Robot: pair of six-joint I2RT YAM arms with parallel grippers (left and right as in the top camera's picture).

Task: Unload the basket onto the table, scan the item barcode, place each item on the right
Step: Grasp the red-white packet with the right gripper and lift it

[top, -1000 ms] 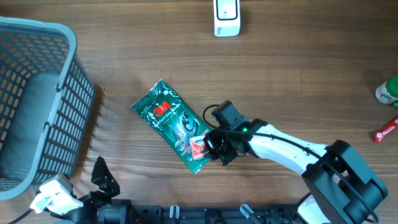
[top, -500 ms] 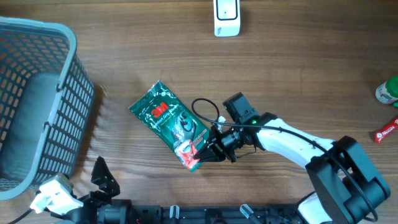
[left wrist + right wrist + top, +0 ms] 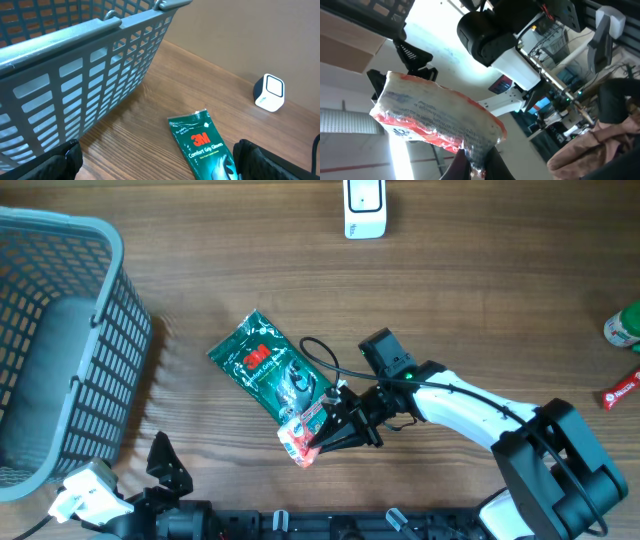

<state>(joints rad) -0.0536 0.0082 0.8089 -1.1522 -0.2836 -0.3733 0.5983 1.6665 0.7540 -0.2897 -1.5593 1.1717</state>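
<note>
My right gripper (image 3: 320, 440) is shut on a small red-and-white packet (image 3: 301, 443), pinching one sealed end and holding it up above the table. In the right wrist view the packet (image 3: 432, 117) stands over my fingers (image 3: 495, 167), its printed face towards the camera, with the ceiling behind. A green 3M gloves pack (image 3: 268, 372) lies flat just beside it. The white scanner (image 3: 365, 208) stands at the table's far edge. My left gripper (image 3: 160, 167) is open and empty at the near left, facing the gloves pack (image 3: 205, 145) and the scanner (image 3: 270, 92).
A grey plastic basket (image 3: 120, 350) fills the left side, and its wall (image 3: 100, 85) is close to my left gripper. A green-capped container (image 3: 625, 326) and a red bar (image 3: 622, 388) lie at the right edge.
The right gripper has raised and tilted the packet, carrying it a little down and left off the gloves pack. The gloves pack shifted slightly. The left arm has stayed still.
</note>
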